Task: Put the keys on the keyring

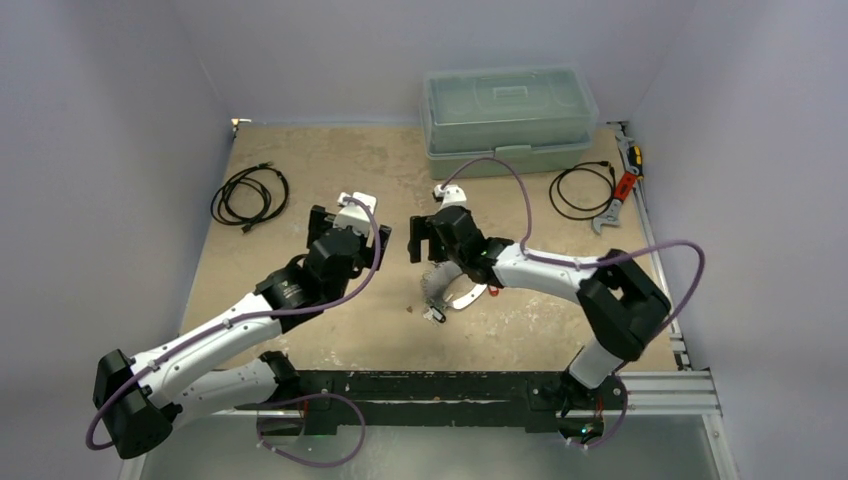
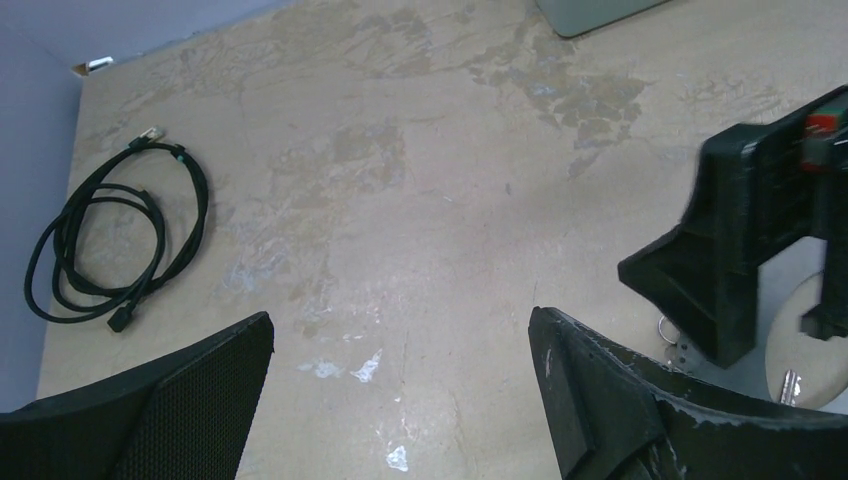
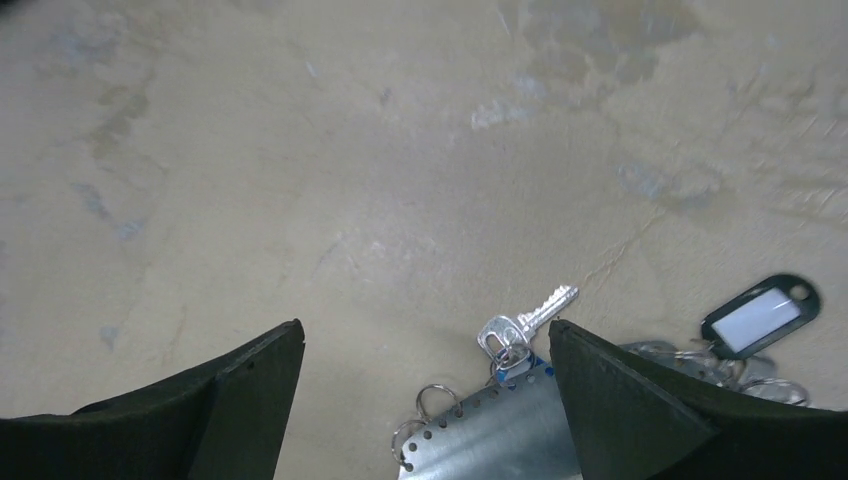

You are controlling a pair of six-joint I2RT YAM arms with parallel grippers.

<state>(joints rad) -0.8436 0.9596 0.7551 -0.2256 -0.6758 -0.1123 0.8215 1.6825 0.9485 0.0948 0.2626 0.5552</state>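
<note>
The keyring (image 1: 440, 287) is a curved grey metal band with punched holes, lying mid-table under my right wrist; it also shows in the right wrist view (image 3: 500, 430). A silvery key (image 3: 530, 318) hangs on a small ring at its edge, and other small rings (image 3: 436, 398) sit beside it. A black tag with a white label (image 3: 762, 315) lies to the right among more keys. A red tag (image 1: 492, 292) lies by the band. My right gripper (image 3: 425, 335) is open and empty above the band. My left gripper (image 2: 400, 325) is open and empty over bare table, left of the right gripper (image 2: 750, 240).
A clear plastic lidded box (image 1: 508, 115) stands at the back. Black coiled cables lie at the back left (image 1: 250, 195) and back right (image 1: 583, 190). A red-handled wrench (image 1: 618, 200) lies by the right wall. The two grippers (image 1: 352, 222) (image 1: 428, 238) are close together.
</note>
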